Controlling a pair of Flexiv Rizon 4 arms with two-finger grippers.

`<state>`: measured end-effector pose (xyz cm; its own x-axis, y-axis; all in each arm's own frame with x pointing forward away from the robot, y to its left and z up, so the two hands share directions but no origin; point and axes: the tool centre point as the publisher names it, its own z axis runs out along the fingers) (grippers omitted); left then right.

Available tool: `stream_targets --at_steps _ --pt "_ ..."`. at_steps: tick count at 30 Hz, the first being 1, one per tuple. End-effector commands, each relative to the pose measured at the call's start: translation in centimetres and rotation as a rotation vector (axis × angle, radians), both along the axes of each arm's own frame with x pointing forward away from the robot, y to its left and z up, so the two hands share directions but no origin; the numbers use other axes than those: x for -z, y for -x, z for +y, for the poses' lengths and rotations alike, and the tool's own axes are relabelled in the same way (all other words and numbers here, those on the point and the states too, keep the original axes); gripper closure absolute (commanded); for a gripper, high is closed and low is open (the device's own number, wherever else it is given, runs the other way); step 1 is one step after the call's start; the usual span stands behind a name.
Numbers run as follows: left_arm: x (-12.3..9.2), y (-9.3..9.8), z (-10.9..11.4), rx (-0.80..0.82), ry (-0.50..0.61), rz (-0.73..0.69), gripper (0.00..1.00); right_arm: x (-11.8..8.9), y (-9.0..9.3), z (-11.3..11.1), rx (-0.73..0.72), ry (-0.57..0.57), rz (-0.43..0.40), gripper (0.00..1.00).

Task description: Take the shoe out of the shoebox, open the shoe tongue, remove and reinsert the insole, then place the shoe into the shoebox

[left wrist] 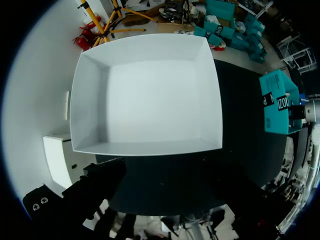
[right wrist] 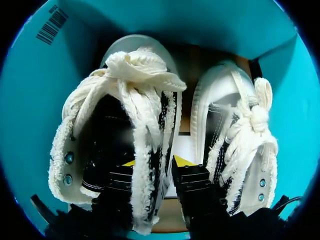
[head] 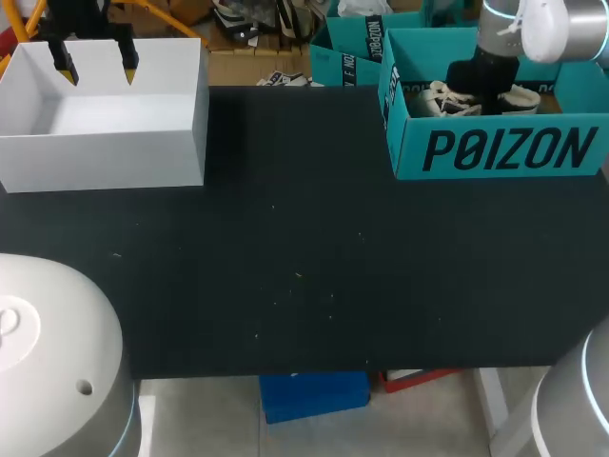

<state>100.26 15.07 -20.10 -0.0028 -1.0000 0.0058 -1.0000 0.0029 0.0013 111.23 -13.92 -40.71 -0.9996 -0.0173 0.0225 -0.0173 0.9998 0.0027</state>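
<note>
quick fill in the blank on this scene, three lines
1. The right gripper is down inside the ____ shoebox.
2. That shoebox holds ____ shoes.
3. The left gripper hangs open over the ____ box.

Missing words: teal; two; white

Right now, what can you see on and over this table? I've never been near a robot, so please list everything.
table: one, black, under everything else.
white box: one, white, lid off, at the table's far left corner.
shoebox: one, teal with dark lettering, lid off, at the table's far right corner.
shoes: two, cream and black with frayed edges and tied laces, side by side inside the shoebox.
left gripper: one, black with yellow tips, open, above the white box.
right gripper: one, black with yellow tips, down inside the shoebox at the inner side of one shoe.
</note>
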Motion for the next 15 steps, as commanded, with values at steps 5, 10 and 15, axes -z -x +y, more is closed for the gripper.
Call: stream_targets --at_steps 5,10,15 --pt "-0.1 0.1 -0.1 -0.002 -0.003 0.001 0.00 -1.1 0.1 0.1 0.007 0.011 0.001 1.00" --pt "-0.1 0.1 -0.1 -0.002 -0.003 0.001 0.00 -3.0 0.4 0.2 0.004 0.017 -0.004 1.00" --pt "-0.1 0.1 -0.1 -0.002 -0.003 0.001 0.00 -5.0 0.7 0.3 -0.005 0.028 -0.003 1.00"
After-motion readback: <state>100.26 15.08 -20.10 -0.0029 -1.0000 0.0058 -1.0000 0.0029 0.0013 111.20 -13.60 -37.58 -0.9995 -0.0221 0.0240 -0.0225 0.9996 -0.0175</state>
